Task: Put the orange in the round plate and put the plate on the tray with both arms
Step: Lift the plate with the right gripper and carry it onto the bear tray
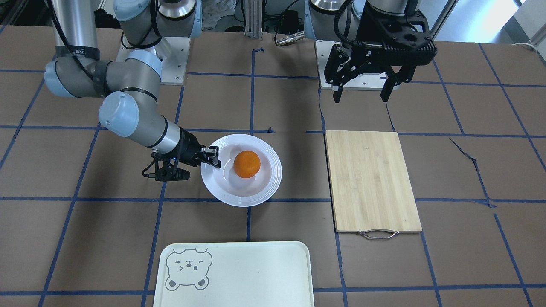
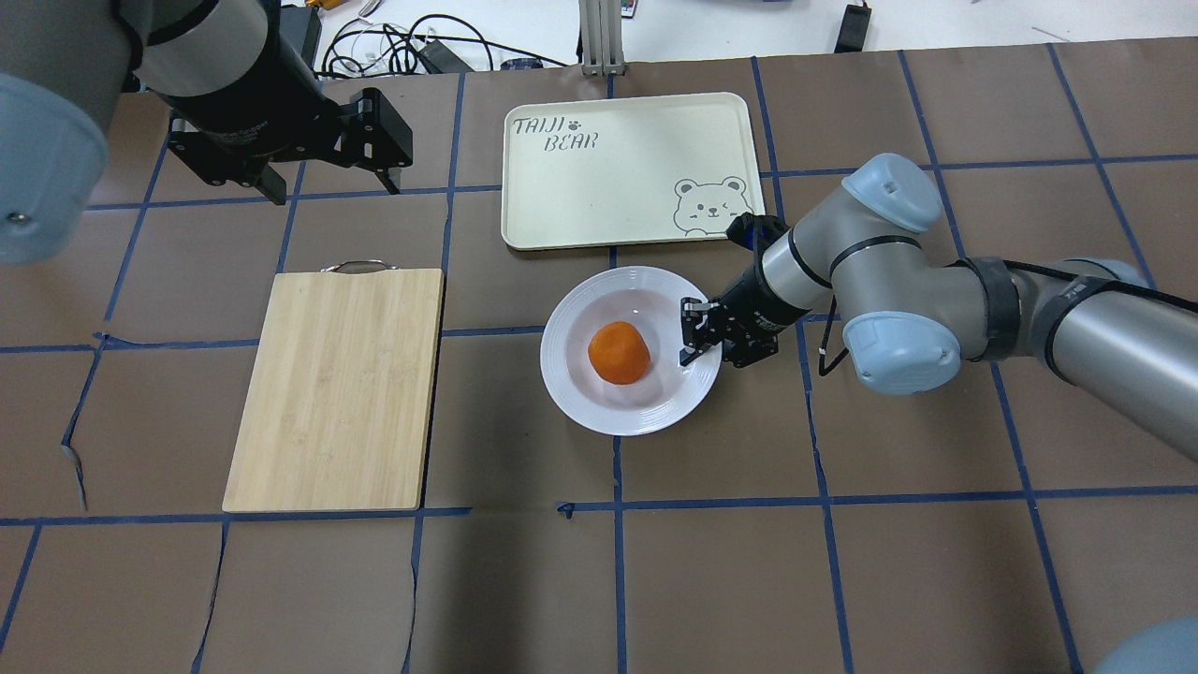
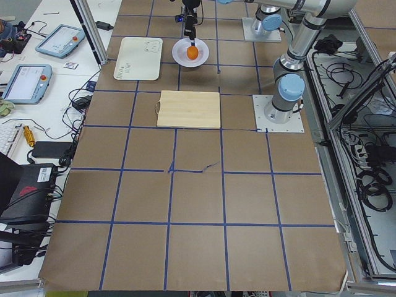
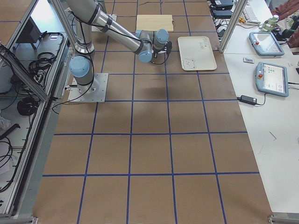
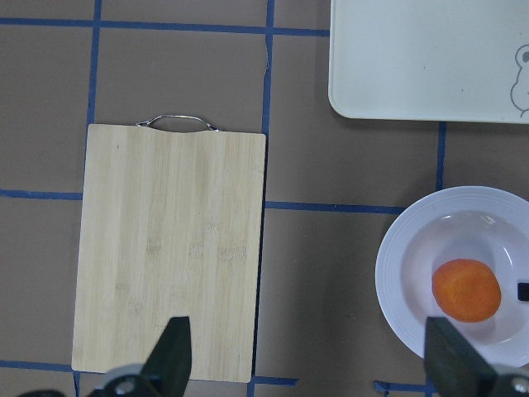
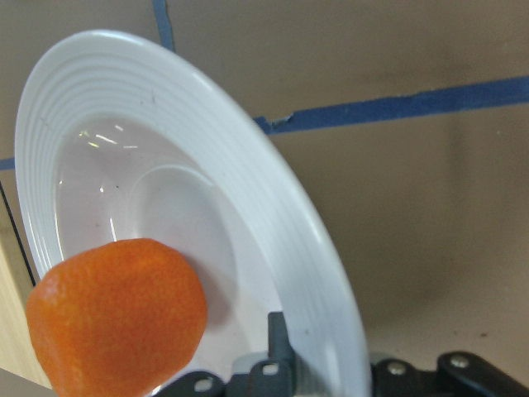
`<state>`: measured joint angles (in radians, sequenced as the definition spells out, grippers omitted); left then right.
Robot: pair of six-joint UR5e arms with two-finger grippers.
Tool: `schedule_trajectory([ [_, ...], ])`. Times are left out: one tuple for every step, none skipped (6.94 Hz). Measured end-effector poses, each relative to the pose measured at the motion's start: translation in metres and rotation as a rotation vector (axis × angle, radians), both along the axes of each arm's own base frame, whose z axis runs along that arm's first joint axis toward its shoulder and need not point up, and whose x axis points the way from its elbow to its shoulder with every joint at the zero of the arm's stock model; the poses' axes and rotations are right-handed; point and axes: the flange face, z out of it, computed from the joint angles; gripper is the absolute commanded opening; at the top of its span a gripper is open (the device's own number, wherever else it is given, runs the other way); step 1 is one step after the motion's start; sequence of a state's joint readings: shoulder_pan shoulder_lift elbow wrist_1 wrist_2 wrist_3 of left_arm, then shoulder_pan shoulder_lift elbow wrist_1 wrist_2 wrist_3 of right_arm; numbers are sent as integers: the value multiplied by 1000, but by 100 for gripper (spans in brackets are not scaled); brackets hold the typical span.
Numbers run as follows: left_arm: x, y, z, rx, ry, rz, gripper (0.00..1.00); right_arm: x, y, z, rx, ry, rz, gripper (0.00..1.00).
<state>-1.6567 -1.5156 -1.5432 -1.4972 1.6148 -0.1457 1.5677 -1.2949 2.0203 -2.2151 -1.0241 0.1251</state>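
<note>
Plainly, from the front, the orange [image 1: 247,163] sits in the sunken centre of the plate [image 1: 266,187]. What seems left is carrying the plate to the tray [image 1: 239,277], which lies close by at the near edge of the table [image 1: 469,179]. The right arm [image 1: 128,113] reaches in low with its jaws astride the plate's rim, one finger over it and one outside, likely pinching it for a lift. The left jaws hang high near the base, beyond the board [image 1: 371,179], spread wide and holding nothing.

From overhead, the right jaws meet the rim on the side away from the board. A gap shows between the fingers, but I judge them closed on the rim. The opposite rim is free.

The left wrist view looks straight down between wide fingertips at board, plate and tray corner.

The right wrist view shows the rim passing between the fingers, with the orange just inside.
</note>
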Motion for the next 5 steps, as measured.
schedule_trajectory([
  [0,0,0,0,0,0,100,-12,-21,12,-18,-19,-35,1],
  [0,0,0,0,0,0,100,-18,-50,21,-26,-28,-76,1],
  [0,0,0,0,0,0,100,-22,-95,26,-23,-30,-143,1],
  [0,0,0,0,0,0,100,-22,-150,30,-26,-32,-203,1],
  [0,1,0,-1,0,0,100,-19,-197,25,-17,-33,-242,1],
])
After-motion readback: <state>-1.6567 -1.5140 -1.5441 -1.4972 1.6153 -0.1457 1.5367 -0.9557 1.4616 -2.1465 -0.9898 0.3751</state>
